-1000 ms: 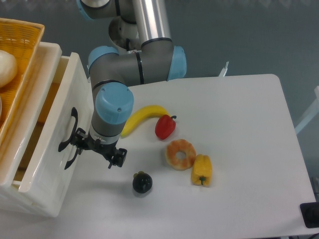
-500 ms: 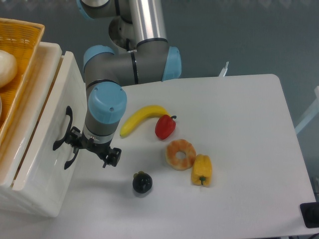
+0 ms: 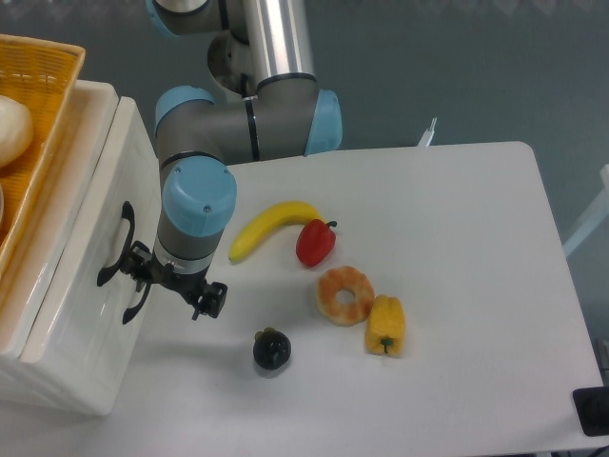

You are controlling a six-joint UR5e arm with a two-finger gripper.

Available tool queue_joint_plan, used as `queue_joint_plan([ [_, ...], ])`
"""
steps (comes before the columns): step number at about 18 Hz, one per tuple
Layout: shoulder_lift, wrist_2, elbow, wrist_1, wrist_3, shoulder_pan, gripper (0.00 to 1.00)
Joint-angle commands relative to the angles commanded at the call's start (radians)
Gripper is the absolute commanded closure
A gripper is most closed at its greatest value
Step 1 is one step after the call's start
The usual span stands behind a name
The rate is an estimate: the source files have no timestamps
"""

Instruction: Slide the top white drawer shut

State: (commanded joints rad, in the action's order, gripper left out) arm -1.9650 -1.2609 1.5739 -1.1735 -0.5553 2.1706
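The top white drawer (image 3: 81,276) sits at the left side of the counter (image 3: 457,286), with its front almost flat against the white box. The tool (image 3: 171,283) is right at the drawer's black handle (image 3: 122,259), touching the front. Its fingers are wide open. A yellow basket (image 3: 29,124) rests on top. A banana (image 3: 271,226), a red pepper (image 3: 315,243), a donut (image 3: 344,294), a yellow pepper (image 3: 385,325) and a dark fruit (image 3: 271,349) lie on the counter.
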Motion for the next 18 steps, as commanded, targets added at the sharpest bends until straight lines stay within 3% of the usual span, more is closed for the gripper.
queue_joint_plan([
  [13, -0.003, -0.002, -0.009, 0.002, -0.021, 0.0, 0.0],
  [16, 0.002, -0.06, -0.018, 0.0, -0.076, 0.021, 0.0],
  [18, 0.006, -0.154, -0.028, -0.005, -0.19, 0.038, 0.0],
])
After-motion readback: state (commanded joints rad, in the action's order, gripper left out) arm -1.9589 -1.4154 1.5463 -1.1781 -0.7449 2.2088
